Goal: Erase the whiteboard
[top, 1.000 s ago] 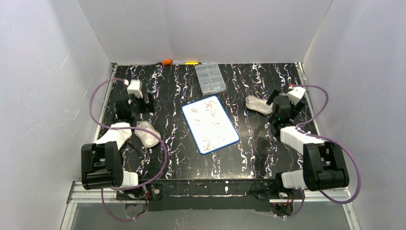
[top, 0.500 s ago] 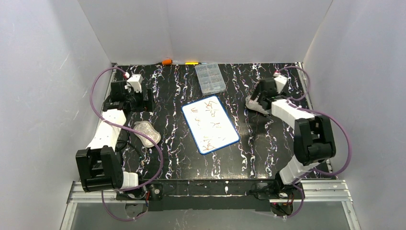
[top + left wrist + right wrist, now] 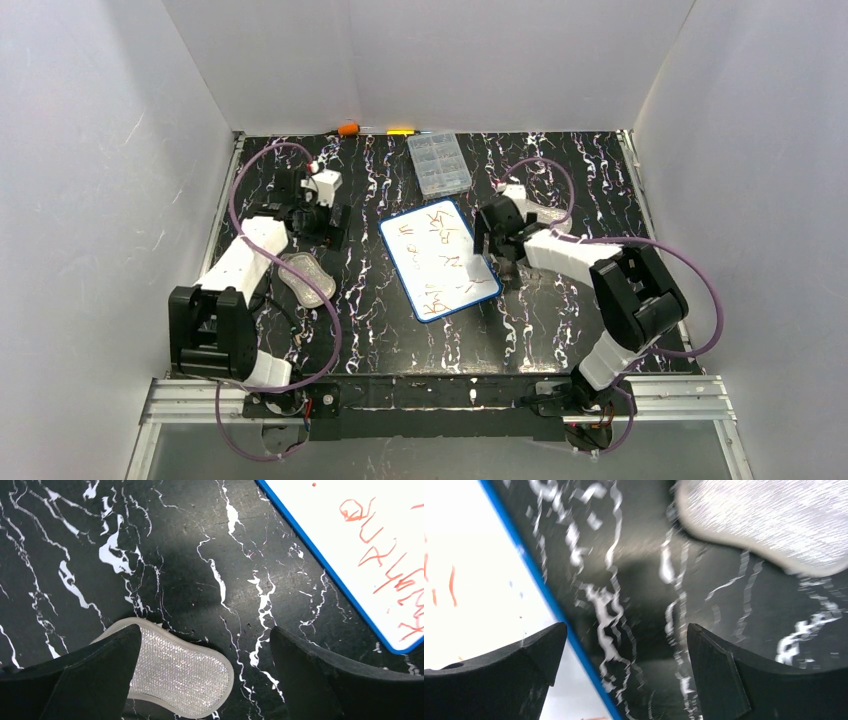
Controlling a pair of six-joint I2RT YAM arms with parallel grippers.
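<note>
the whiteboard (image 3: 438, 258) lies flat and askew in the middle of the table (image 3: 420, 340), between my two arms, i judge so that either can reach its reddish scribbles. my left gripper (image 3: 205, 640) hangs wide open and empty. a silvery mesh pad (image 3: 177, 672) lies partly under one finger, and the board's blue rim is off to the side, apart. my right gripper (image 3: 624, 635) is open and empty too, straddling the board's right edge, with a second mesh pad (image 3: 769, 520) near. no pad is taken yet, hence, i'd guess, the spread jaws.
</note>
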